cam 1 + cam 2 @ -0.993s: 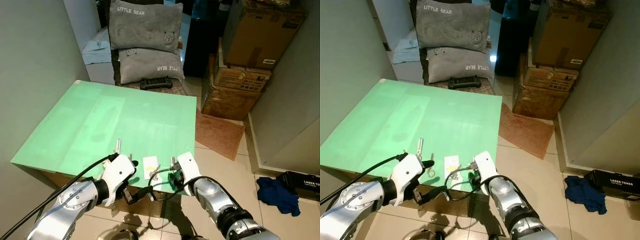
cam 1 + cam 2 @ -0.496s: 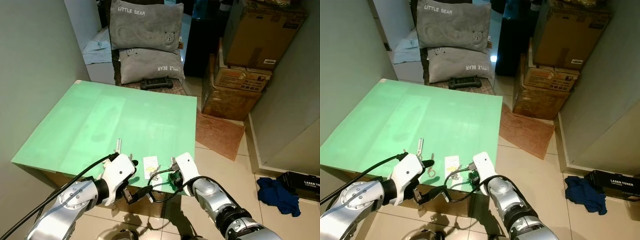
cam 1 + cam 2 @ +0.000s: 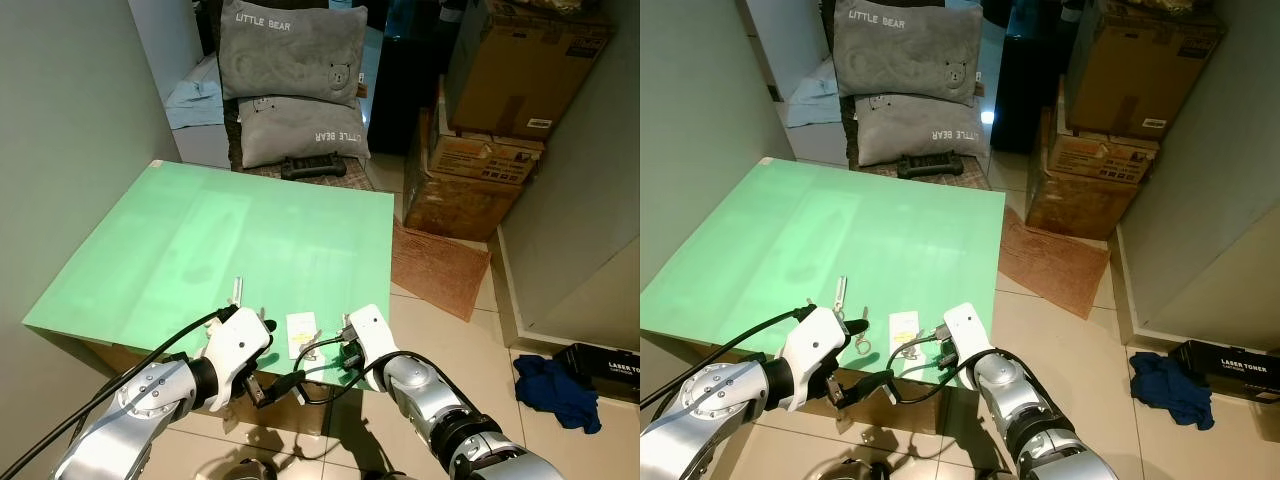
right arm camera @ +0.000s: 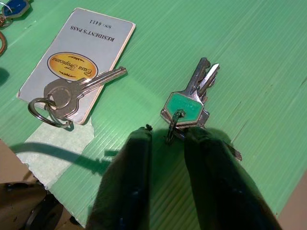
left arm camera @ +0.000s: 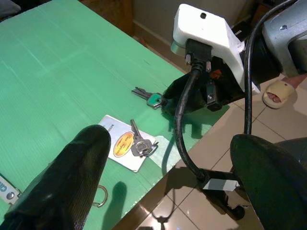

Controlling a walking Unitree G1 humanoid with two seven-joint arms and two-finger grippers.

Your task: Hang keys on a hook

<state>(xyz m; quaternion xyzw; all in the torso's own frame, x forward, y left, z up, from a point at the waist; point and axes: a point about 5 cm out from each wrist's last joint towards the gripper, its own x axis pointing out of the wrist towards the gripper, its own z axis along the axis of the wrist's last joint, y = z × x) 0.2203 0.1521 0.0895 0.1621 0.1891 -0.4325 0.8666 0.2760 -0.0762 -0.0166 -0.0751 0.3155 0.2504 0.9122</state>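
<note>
Right pincer point(image 4: 169, 143) narrowly parted, fingertips straddling green-headed keys' point(image 4: 184, 106) ring, green board point(image 3: 250, 240)

keys point(image 4: 188, 106): green-capped bunch on a ring | lying flat | near green table's front edge

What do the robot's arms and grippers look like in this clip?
Both arms are smooth silver metal with black joints. Each wrist carries a white housing fed by a black cable. The left gripper and right gripper have long, rounded, matte black jaws.
</note>
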